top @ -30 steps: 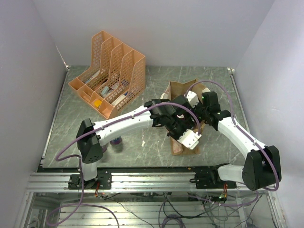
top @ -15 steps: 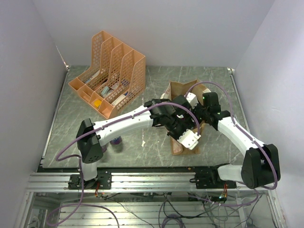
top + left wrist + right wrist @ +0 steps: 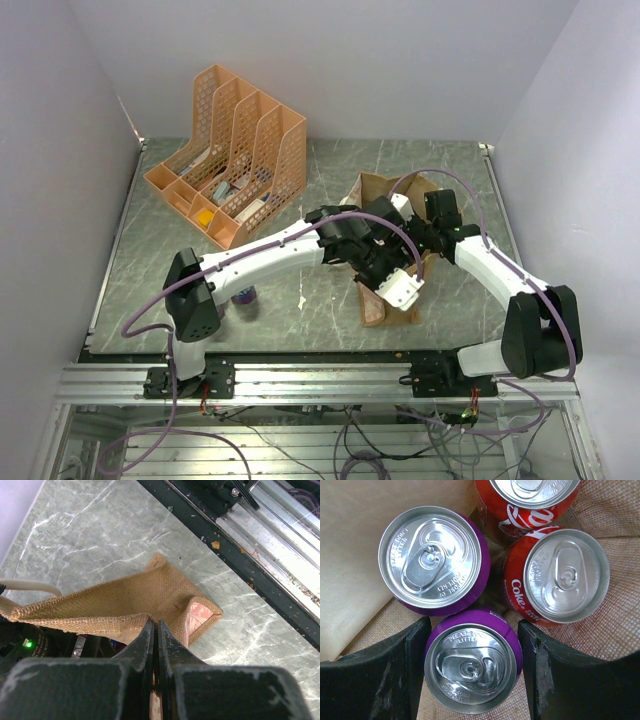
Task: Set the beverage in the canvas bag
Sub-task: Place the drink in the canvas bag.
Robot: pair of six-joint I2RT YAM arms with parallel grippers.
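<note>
- Right wrist: your right hand is gripping the purple can, which is standing upright inside the canvas bag, touching two other cans.
- Left wrist: your left hand is pinching the bag's rim, fingers closed.

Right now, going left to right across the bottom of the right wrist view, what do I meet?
Black finger → purple aluminium can with a silver lid → second black finger; the tan woven canvas bag lies beneath them.
</note>
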